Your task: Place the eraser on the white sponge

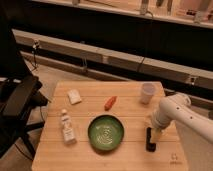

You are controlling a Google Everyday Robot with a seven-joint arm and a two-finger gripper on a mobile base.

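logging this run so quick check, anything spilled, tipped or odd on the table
Nothing plainly stands out. No spill shows; the cup is upright, the sponge lies flat at the far left. The bottle may be lying down, which I cannot tell. The gripper is low over the eraser at the near right.

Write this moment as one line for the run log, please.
gripper: down at eraser, right of plate | sponge: back left of table, nothing on it | eraser on sponge: not yet
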